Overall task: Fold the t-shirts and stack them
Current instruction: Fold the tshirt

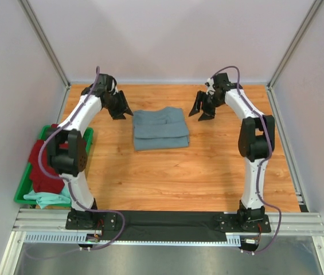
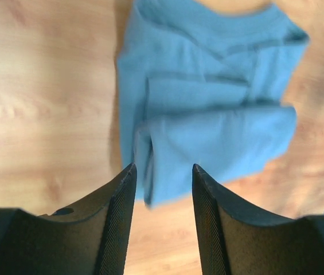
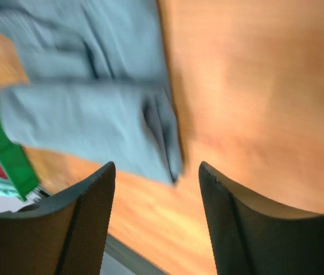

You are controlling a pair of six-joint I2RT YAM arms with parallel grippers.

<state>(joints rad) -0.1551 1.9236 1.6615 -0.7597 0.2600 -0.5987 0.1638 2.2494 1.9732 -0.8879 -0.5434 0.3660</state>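
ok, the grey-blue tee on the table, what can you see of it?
The grey-blue tee looks like soft cotton knit, folded into a rough rectangle of several layers, collar ribbing and seams showing on top. It lies flat on the wooden table, which alone touches it; the left gripper and right gripper hang open either side, clear of it.

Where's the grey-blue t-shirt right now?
In the top view the folded grey-blue t-shirt lies on the wooden table, toward its far edge, between the left gripper and the right gripper, touching neither.

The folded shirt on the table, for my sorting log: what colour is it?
The folded shirt is grey-blue, clearest in the left wrist view.
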